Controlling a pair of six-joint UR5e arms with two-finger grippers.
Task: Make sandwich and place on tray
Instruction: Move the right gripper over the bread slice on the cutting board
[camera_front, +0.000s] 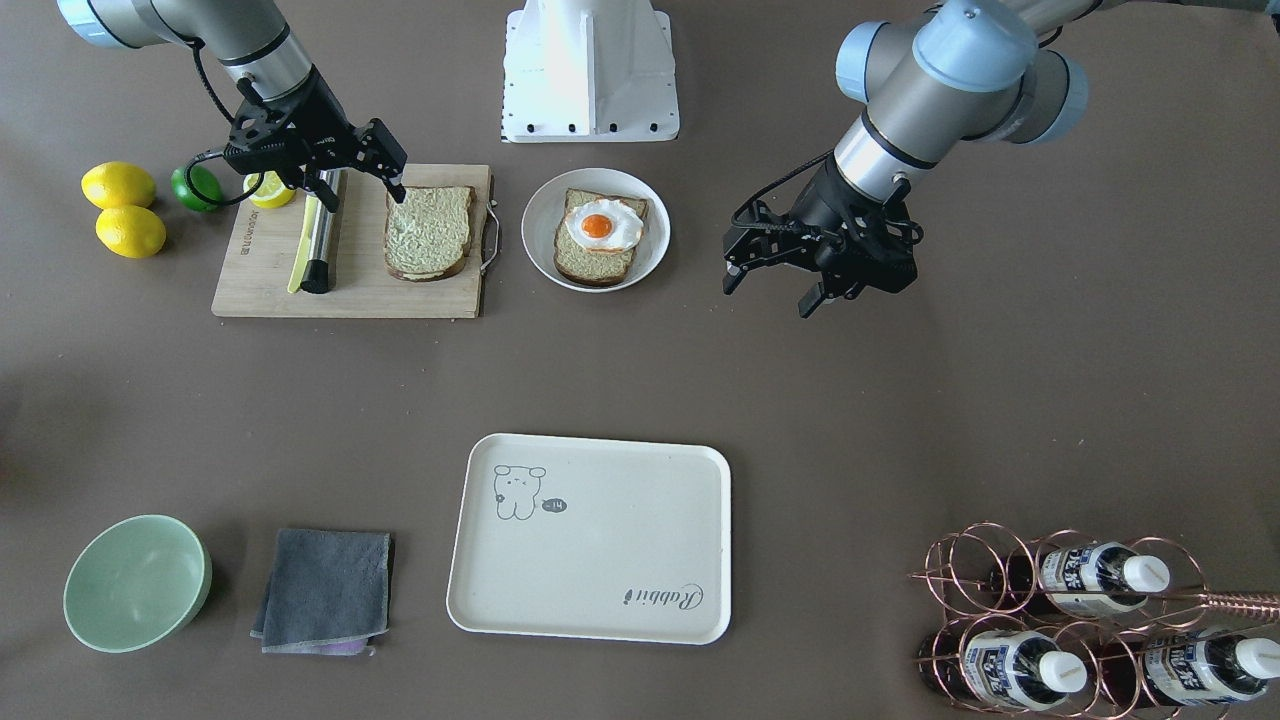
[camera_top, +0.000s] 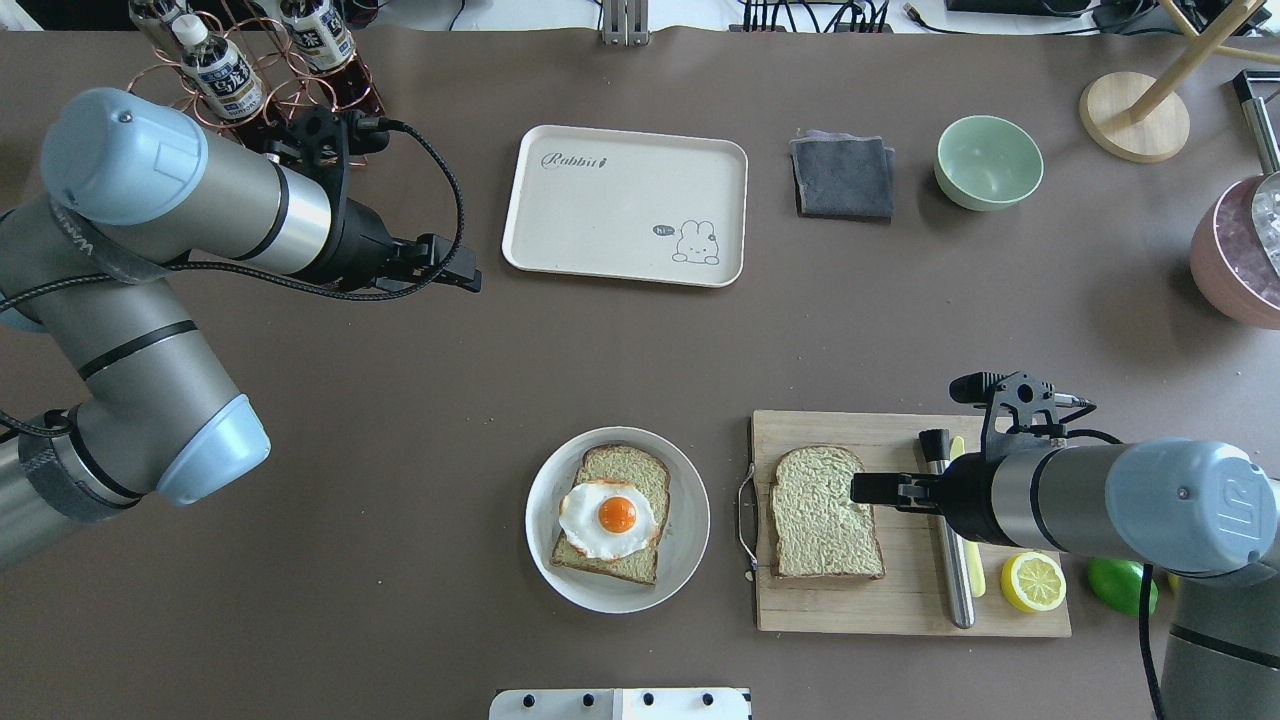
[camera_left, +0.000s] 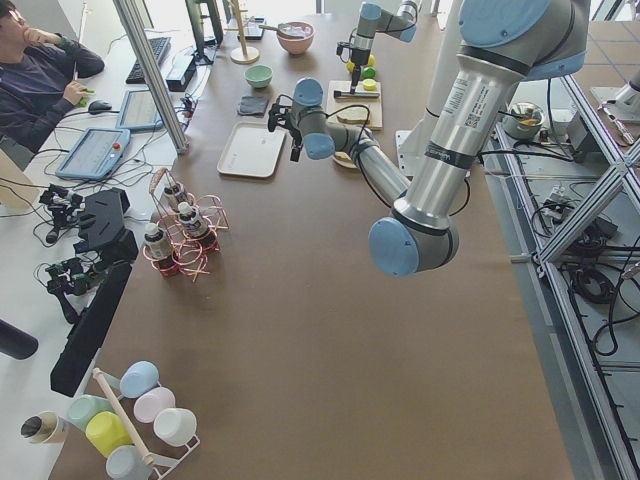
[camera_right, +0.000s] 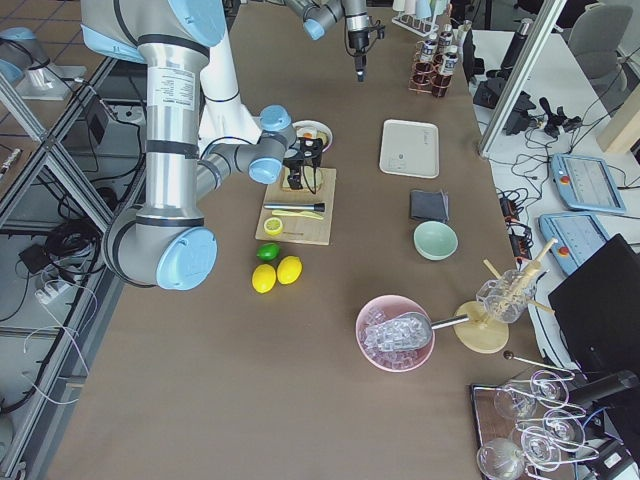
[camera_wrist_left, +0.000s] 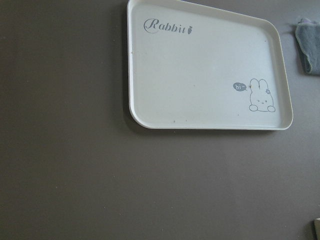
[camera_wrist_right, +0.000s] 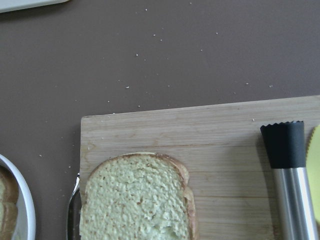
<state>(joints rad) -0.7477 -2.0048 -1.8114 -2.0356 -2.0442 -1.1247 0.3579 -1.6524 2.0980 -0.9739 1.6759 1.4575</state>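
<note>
One bread slice (camera_front: 428, 232), brown-crusted, pale greenish face up, flat on the wooden cutting board (camera_front: 350, 290). Second slice (camera_front: 590, 265) flat in the round white dish (camera_front: 535, 235), with the fried egg (camera_front: 600, 225) on top, orange yolk up. Well apart from both, the cream rectangular tray (camera_front: 600, 540), script and drawing showing.

My brown bench (camera_top: 400, 400) carries a cream tray (camera_top: 620, 210) toward its far edge, with a grey cloth (camera_top: 843, 178) and a green bowl (camera_top: 988, 162) further along toward the right edge. Near my own edge lie a wooden board (camera_top: 900, 600) and, just beside it, a white dish (camera_top: 690, 520). A copper bottle rack (camera_front: 1060, 620) stands at the far left corner.
</note>
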